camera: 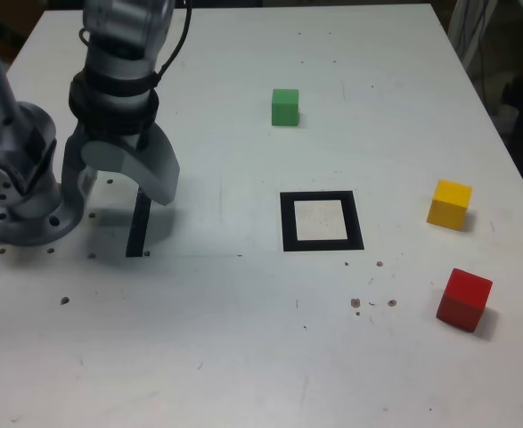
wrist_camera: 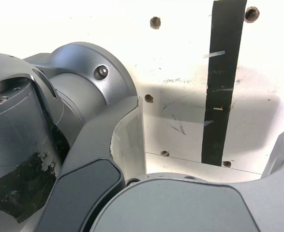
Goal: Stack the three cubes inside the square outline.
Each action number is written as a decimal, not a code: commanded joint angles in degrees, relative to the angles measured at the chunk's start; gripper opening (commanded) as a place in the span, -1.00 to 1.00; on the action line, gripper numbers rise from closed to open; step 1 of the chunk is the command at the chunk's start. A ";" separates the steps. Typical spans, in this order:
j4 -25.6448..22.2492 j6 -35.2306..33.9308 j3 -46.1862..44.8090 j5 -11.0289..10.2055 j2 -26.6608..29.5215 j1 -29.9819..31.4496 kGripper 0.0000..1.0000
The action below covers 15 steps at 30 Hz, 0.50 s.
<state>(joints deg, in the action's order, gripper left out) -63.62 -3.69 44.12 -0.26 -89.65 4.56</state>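
From my exterior view the arm (camera: 123,53) runs off the top edge, so I can't see its upper links. The end effector (camera: 118,174) covers the upper end of the black tape strip (camera: 138,227). The table (camera: 243,357) is cut by the left and bottom edges. In my wrist view the end effector's grey body fills the lower half, and the strip (wrist_camera: 221,87) runs out of frame; none of the cubes shows there.

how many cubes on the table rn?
3, none stacked, all outside the square outline. By the exterior view: green cube beyond the outline, yellow cube to its right, red cube nearer the camera, right. Nothing looks hidden.
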 commanded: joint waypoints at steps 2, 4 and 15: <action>-0.14 0.09 0.18 -0.10 -0.45 -0.08 0.93; -0.13 0.13 0.17 -0.10 -0.45 -0.08 0.93; -2.94 -1.47 15.87 -1.23 -3.84 5.56 0.95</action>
<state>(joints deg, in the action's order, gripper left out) -65.89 -4.99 54.74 -1.17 -92.29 9.26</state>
